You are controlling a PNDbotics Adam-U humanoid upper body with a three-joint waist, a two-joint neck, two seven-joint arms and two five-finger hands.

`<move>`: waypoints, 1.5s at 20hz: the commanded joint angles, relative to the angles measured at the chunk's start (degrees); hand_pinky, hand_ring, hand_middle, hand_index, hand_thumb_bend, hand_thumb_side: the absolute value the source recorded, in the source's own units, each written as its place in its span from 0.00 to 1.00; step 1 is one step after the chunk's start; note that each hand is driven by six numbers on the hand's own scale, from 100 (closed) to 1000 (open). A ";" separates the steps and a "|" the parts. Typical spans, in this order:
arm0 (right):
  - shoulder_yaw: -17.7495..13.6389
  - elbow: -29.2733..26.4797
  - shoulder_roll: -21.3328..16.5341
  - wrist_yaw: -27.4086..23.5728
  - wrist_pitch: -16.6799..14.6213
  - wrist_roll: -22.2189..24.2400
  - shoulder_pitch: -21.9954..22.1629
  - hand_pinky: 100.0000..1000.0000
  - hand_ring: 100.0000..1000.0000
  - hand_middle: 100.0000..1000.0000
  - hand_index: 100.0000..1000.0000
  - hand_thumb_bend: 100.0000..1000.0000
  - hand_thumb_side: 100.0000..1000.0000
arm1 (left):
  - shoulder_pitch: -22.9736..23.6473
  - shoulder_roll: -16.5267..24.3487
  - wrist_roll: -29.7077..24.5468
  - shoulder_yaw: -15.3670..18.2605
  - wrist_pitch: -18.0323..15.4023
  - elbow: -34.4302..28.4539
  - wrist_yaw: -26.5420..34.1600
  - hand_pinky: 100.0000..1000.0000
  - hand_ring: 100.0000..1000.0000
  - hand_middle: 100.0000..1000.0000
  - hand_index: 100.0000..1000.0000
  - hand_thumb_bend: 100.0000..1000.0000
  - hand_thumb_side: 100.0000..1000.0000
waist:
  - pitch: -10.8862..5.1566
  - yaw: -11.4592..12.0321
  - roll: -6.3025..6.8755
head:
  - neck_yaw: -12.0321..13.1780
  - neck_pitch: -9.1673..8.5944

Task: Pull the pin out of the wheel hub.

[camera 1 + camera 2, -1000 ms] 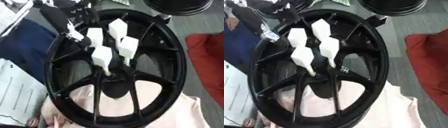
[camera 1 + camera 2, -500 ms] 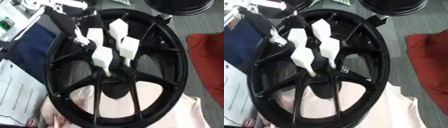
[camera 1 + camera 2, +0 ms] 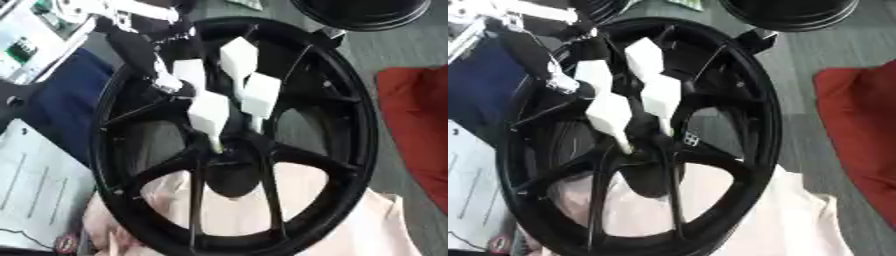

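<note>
a red cloth (image 3: 420, 130) lies right, pale pink cloth (image 3: 385, 230) below.

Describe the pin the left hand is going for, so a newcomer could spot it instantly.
Start at the big black wheel hub filling the middle of the view, lying on pale cloth. Four white pins stand bunched above its centre. The one meant is the upper-left pin, nearest the black left hand reaching in from the upper left; the other three stand further right or lower.

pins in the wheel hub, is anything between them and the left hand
Nothing visible does. The left hand is right beside the nearest white pin, above the wheel, with no other thing between them.
</note>
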 commanded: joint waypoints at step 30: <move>-0.96 -0.99 0.28 0.09 -0.14 0.39 0.44 0.74 0.72 0.65 0.74 0.00 0.81 | -1.35 1.25 7.83 -0.05 0.09 -3.87 -6.41 0.54 0.41 0.16 0.35 0.04 0.00 | -0.97 0.15 -0.44 | 0.19 -0.65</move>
